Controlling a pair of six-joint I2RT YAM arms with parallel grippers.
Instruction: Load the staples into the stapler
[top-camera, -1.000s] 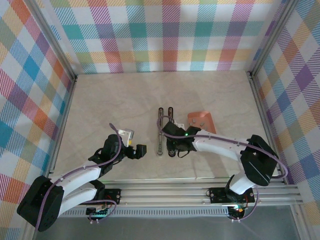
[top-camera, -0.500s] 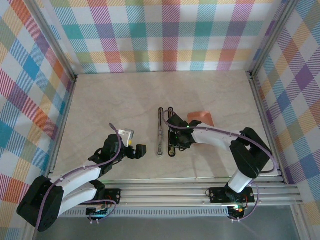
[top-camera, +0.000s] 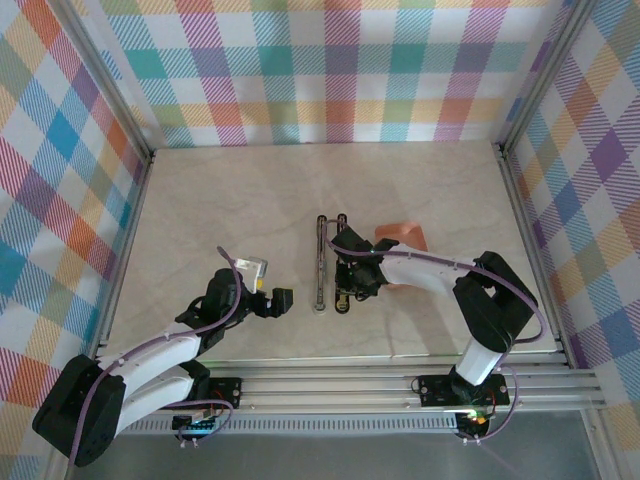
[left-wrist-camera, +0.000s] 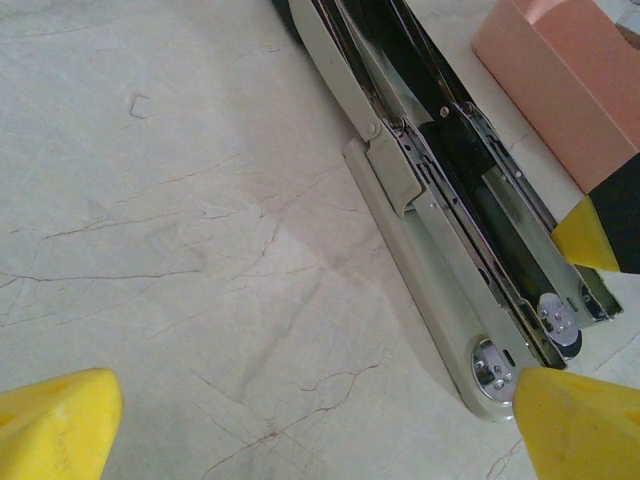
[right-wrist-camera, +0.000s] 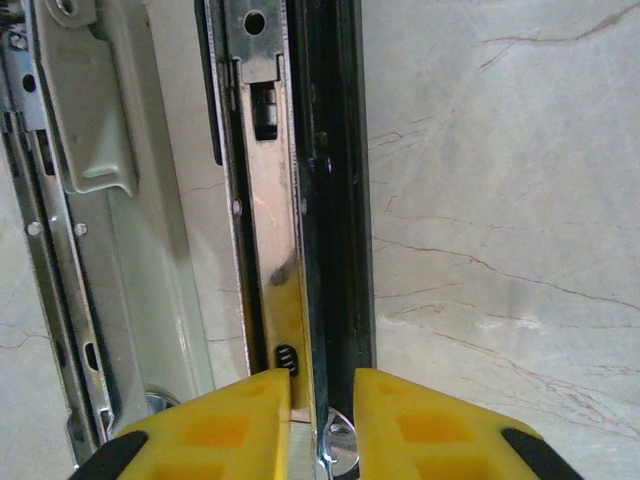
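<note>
Stapler (right-wrist-camera: 280, 250): glossy chrome metal rail, matt grey plastic base. Table (left-wrist-camera: 150, 250): smooth, marble-look. Box (left-wrist-camera: 560, 90): matt pink.

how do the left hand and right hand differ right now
The left hand is open, fingers spread wide; the right hand's are close together. The left hand hangs over bare table, holding nothing; the right hand is slightly open over the stapler's chrome rail. Both have yellow fingertips.
</note>
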